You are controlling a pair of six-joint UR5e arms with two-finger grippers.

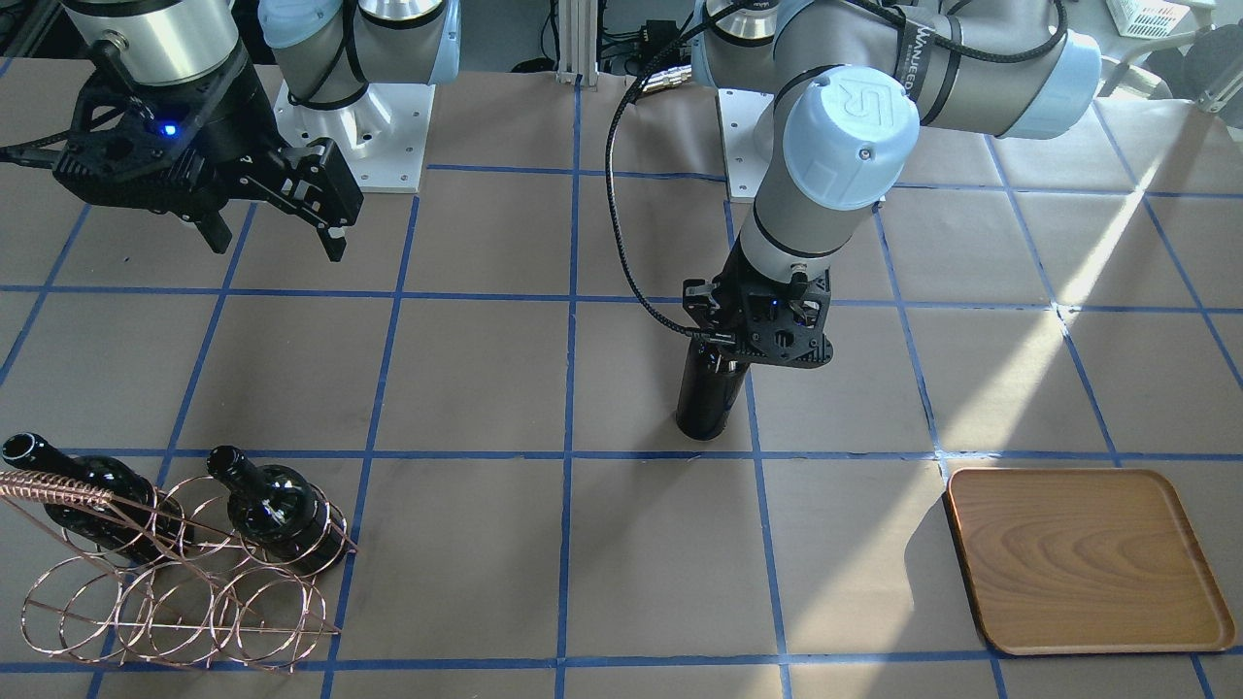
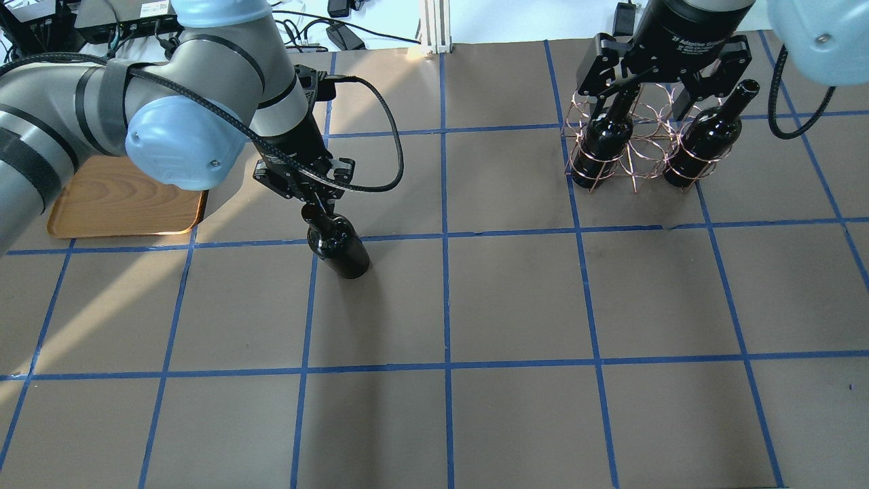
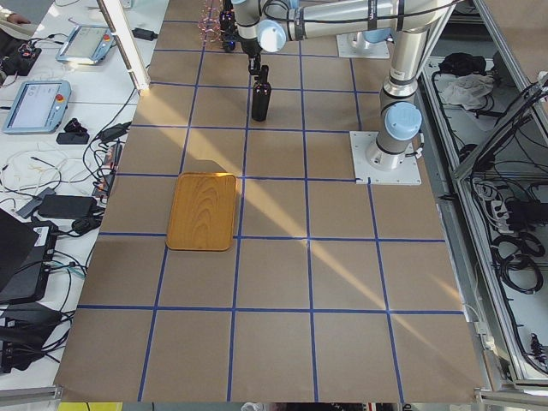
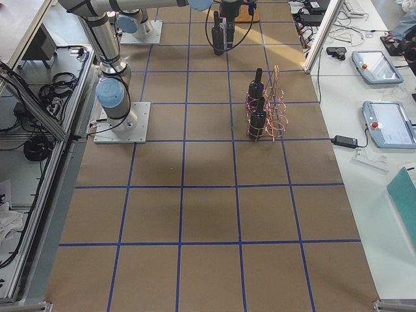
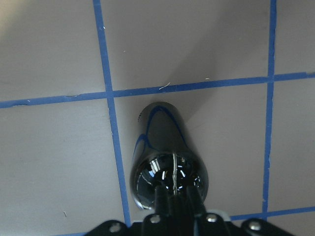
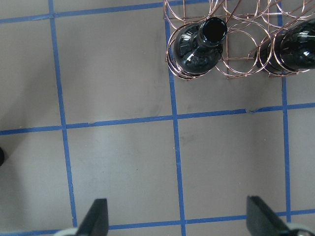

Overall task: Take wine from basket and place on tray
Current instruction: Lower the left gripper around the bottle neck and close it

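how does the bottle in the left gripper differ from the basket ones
The held wine is gripped at the neck by the left gripper; the basket bottles are ungripped. It stands clear of the basket; they sit inside its wire rings. All are upright, dark, unlabelled.

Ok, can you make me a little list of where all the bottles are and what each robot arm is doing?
Left end effector: shut on the neck of one wine bottle
Held bottle: upright, near the table's middle
Right end effector: open, holding nothing, above the table
Basket: holds two other bottles
Tray: nothing on it yet, off to the side of the held bottle
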